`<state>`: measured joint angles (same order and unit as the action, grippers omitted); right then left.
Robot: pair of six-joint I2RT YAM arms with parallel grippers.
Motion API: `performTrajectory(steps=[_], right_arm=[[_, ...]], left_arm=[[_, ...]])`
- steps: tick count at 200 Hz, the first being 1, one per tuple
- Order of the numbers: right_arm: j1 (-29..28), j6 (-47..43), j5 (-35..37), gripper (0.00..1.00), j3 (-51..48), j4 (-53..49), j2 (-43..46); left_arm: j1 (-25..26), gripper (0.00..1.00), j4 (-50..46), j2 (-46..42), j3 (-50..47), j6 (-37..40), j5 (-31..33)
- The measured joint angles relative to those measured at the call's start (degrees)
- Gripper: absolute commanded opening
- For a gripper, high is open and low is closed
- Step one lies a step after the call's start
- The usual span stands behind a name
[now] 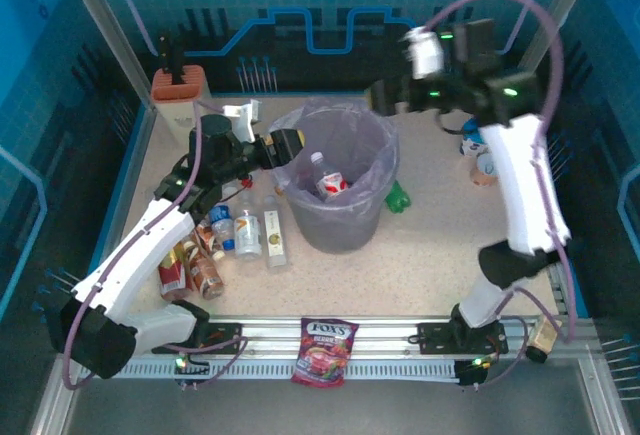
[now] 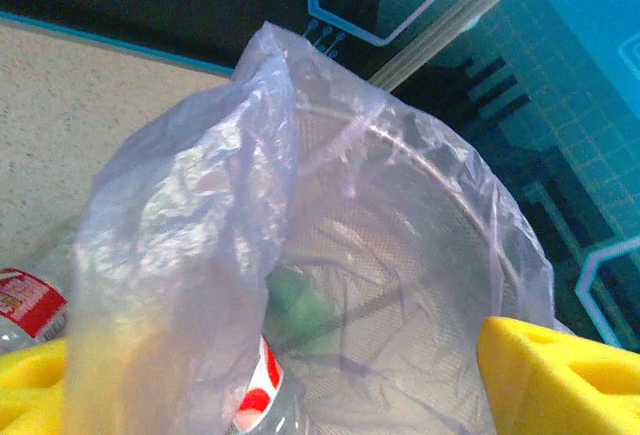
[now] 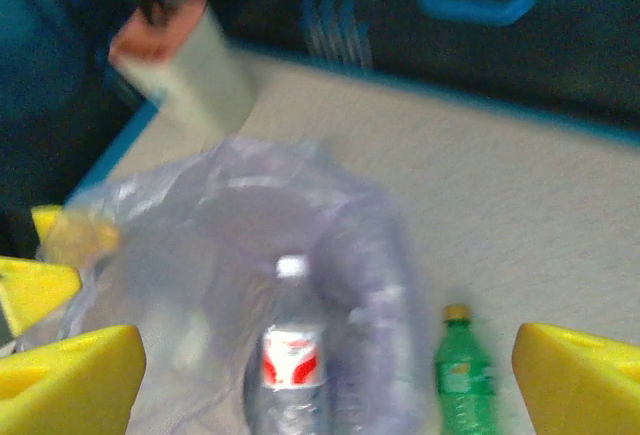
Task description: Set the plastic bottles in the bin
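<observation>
Hanging with jaws spread wide and nothing between them, my right gripper point(image 3: 325, 375) is over the right side of the bin point(image 1: 380, 170), touching nothing. Below it a clear red-labelled bottle point(image 3: 290, 355) stands inside the bin, so that one looks done.

My left gripper point(image 1: 285, 145) is at the bin's left rim, also wide open and holding no bottle. From its wrist view, a raised fold of the liner point(image 2: 200, 255) stands between my yellow fingers point(image 2: 560, 375). I cannot tell whether either pad touches the plastic.

That fold is my first worry. If I close here, or pull back carelessly, I could catch the liner, drag it off the rim, or tug the whole bin sideways.

The second is the green bottle point(image 3: 462, 375), which lies on the table point(image 1: 440, 235) just beside the bin's outer right wall. Coming down for it with my right gripper leaves little room on the bin side. A finger could press into the wall or send the bottle rolling away.

Further out, a cluster of bottles point(image 1: 250, 233) waits left of the bin, close beside my left forearm, several packed together. I judge a low swing could knock them over, and a wide grasp could pinch two at once.
</observation>
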<state>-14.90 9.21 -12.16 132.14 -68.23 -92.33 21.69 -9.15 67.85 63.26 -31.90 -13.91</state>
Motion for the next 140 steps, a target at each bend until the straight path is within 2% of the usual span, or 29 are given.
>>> performTrajectory(steps=[31,60,102,140], right_arm=[[9.68,0.2,-3.63,0.95,-7.82,3.21,8.13],[16.87,-0.07,-5.81,0.94,-20.79,6.82,6.73],[16.41,-0.92,-4.94,0.94,-37.48,11.85,-4.63],[12.83,-1.79,-3.23,0.93,-40.54,15.93,-11.76]], left_arm=[[0.0,0.8,-1.16,-0.31,0.02,1.33,1.73],[0.0,0.8,-1.79,-0.39,0.22,2.08,2.21],[0.0,0.8,-4.15,-0.28,1.6,2.03,2.27],[0.0,0.81,-7.15,-0.2,3.23,2.01,2.1]])
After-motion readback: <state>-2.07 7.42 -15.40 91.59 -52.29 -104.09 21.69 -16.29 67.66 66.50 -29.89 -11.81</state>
